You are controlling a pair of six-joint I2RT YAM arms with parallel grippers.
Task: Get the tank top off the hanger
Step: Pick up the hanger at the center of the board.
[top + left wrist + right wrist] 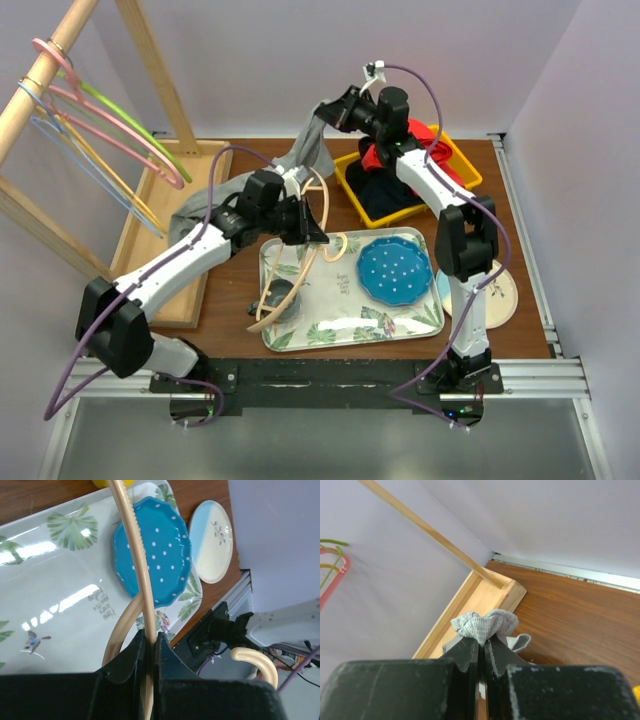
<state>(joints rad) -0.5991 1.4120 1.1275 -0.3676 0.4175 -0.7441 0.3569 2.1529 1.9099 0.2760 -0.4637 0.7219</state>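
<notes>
grey ribbed cloth of the tank top is pinched between the closed fingers of the right gripper, which is high above the back part of the table. in the right wrist view, a small bunch of this cloth stands out just over the fingertips. from the grip the tank top hangs down and to the left, and its lower part reaches the wooden rack base.

the left gripper is closed on the cream hanger. in the left wrist view, 1 thin bar of the hanger passes between the 2 jaws, and they press on it from both sides. the hanger is tilted above the leaf-pattern tray, with its upper end near the grey cloth. i cannot tell if the cloth is around that end or only beside it.

a blue dotted plate lies on the tray. a small pale plate lies on the table to the right of the tray. a yellow bin with dark and red clothes is behind the tray. several coloured hangers hang on the rack at the left.
</notes>
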